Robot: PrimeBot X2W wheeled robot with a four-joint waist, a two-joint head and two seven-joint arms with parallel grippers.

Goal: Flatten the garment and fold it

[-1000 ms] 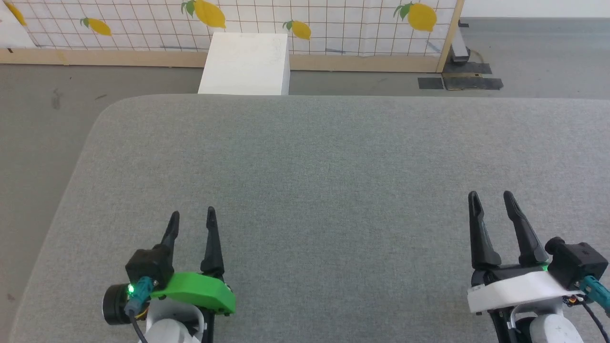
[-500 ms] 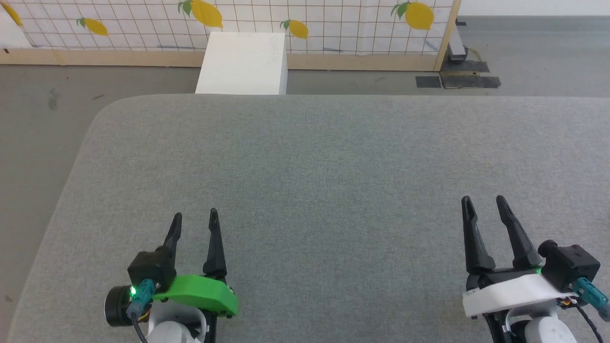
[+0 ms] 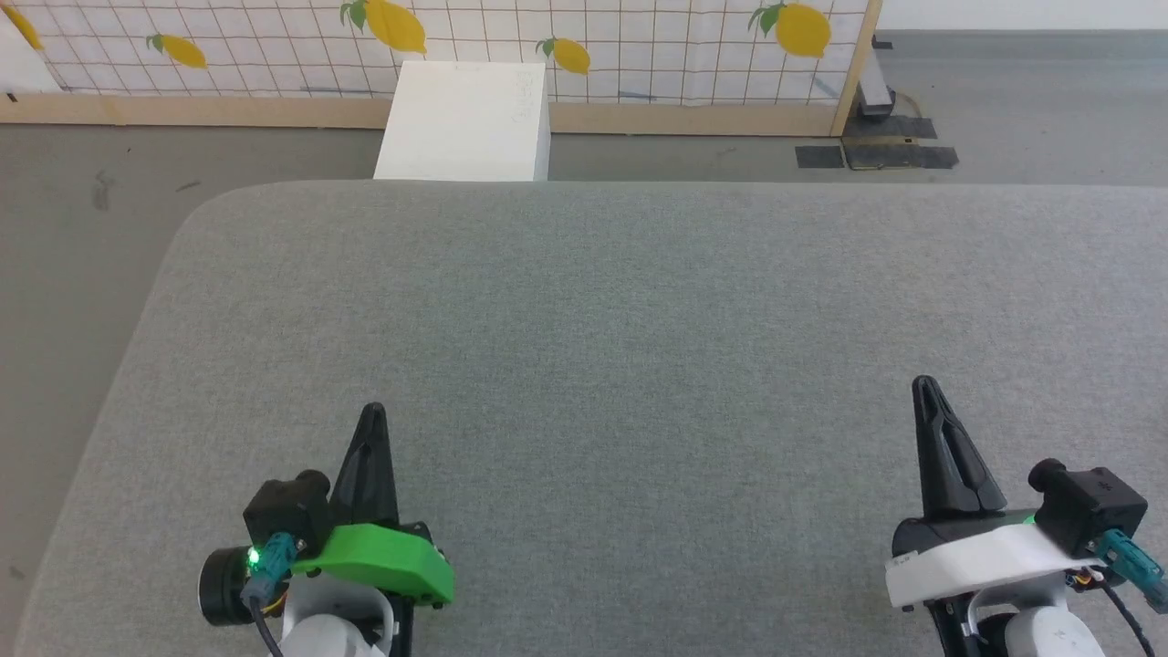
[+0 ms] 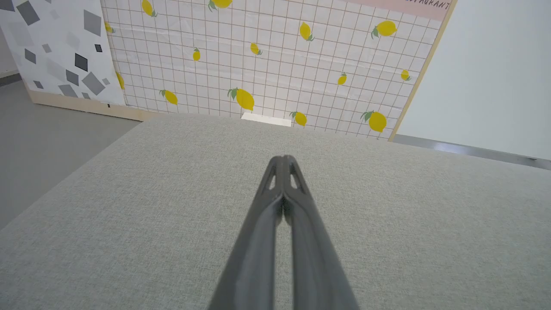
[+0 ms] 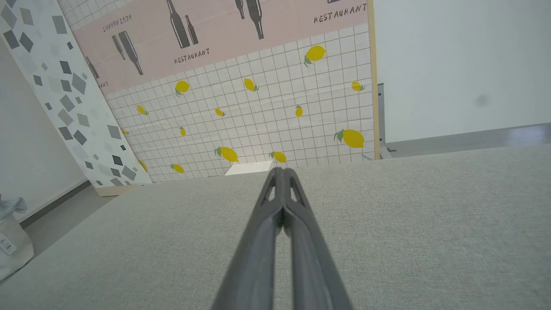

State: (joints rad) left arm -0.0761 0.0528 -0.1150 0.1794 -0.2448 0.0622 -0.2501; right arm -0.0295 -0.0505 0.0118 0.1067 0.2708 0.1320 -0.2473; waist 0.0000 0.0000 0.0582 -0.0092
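The blue shorts are out of view. My left gripper [image 3: 372, 412] rests low over the grey fabric table [image 3: 620, 319] at the lower left, its two dark fingers pressed together with nothing between them. In the left wrist view the same gripper [image 4: 283, 160] points across bare grey cloth, tips touching. My right gripper [image 3: 925, 385] sits at the lower right, also shut and holding nothing. The right wrist view shows that gripper [image 5: 282, 170] closed above the table surface.
A white box [image 3: 465, 109] stands on the floor just past the table's far edge. Behind it runs a lemon-patterned tiled panel [image 3: 639, 36] with a wooden base. The table's rounded corner [image 3: 196, 219] is at the far left, with grey floor [image 3: 73, 210] beside it.
Both grippers have closed: their fingers stood apart in the earlier frames and now meet at the tips. The arms have stayed roughly where they were.
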